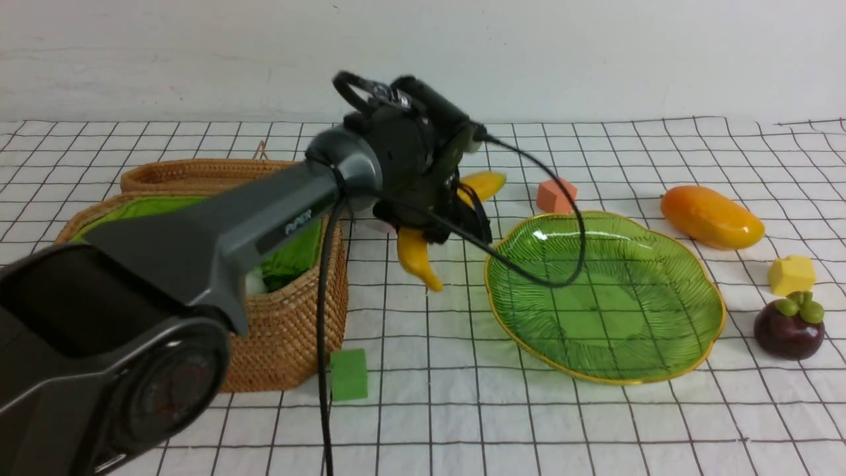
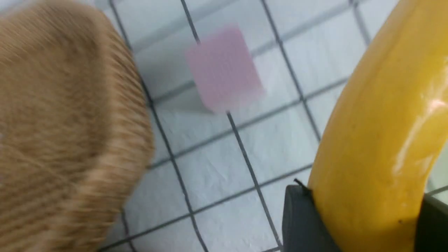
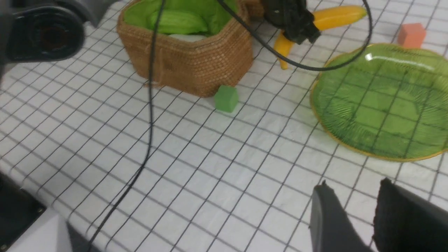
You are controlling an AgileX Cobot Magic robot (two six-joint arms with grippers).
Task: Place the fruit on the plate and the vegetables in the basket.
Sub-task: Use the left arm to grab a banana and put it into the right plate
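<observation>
the banana (image 1: 415,254) is clamped between the two dark fingers (image 2: 301,220) of the left claw (image 2: 367,224), which grips it around its middle. in the front view it hangs tilted, one end pointing down at the cloth (image 1: 462,410) and the other up and away. it sits in the gap between the basket (image 1: 284,330) and the plate (image 1: 628,311), over neither of them. we cannot tell whether its lower tip touches the cloth.

the other two fruits lie on the cloth to the right of the plate. the mango (image 1: 712,217) is near the plate's far right edge, and the mangosteen (image 1: 789,325) stands closer to us, beside the near right edge. neither touches the rim.

in the basket we see the cucumber (image 3: 176,21) resting on the green lining, with a white shape (image 3: 187,36) just under it that we cannot make out. the lid (image 1: 198,173) lies open behind the basket.

the right claw (image 3: 354,185) hovers high over the cloth on the near side of the plate. its fingers are apart with only cloth showing between them.

small cubes are scattered around. a pink cube (image 2: 224,68) is near the basket wall under the left arm, and an orange cube (image 1: 556,196) sits just past the plate's far edge. a yellow cube (image 1: 791,274) is between the mango and the mangosteen, and a green cube (image 1: 348,374) lies at the basket's near corner. a black cable (image 1: 575,225) loops from the left wrist across our view of the plate.
</observation>
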